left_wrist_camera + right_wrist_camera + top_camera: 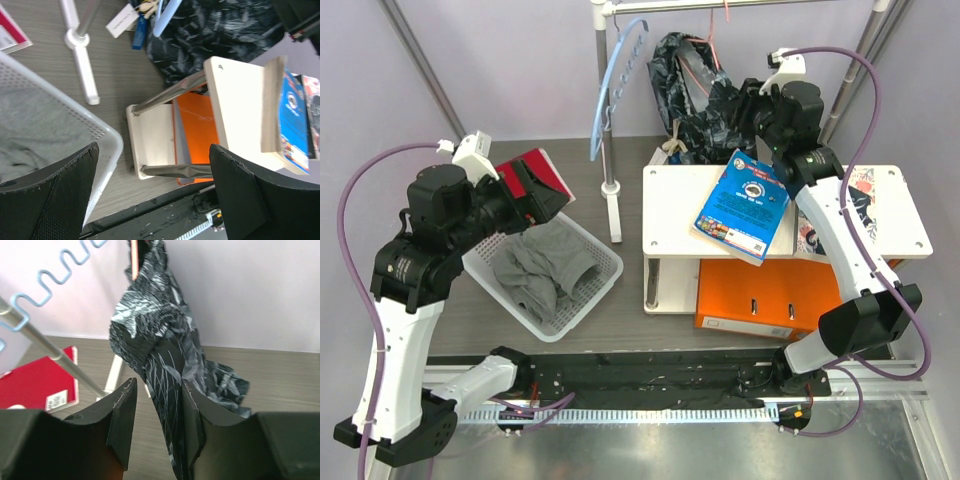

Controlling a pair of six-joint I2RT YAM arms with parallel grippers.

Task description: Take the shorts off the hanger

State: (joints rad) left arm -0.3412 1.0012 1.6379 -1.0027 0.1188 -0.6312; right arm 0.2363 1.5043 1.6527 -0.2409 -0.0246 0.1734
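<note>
In the right wrist view the hanger (134,260) is only a short pink strip, cut by the top edge above the rack (50,347). The shorts (160,350) run off the bottom edge between the fingers (195,430) of the right gripper (157,385), covering one pad's face. From above, right of the rack, that gripper's fingers merge with the dark cloth and cannot be made out. The rack's top bar is clipped by the picture's edge. An orange box (750,295) right of the rack is mostly under the shelf (670,200). By the rack's foot, a tag (122,20) is too small to read.

Shorts (692,100) on hanger (713,47), behind shelf (670,200); book (745,205) on shelf; basket (610,262) left of shelf, garment (535,270) inside.
</note>
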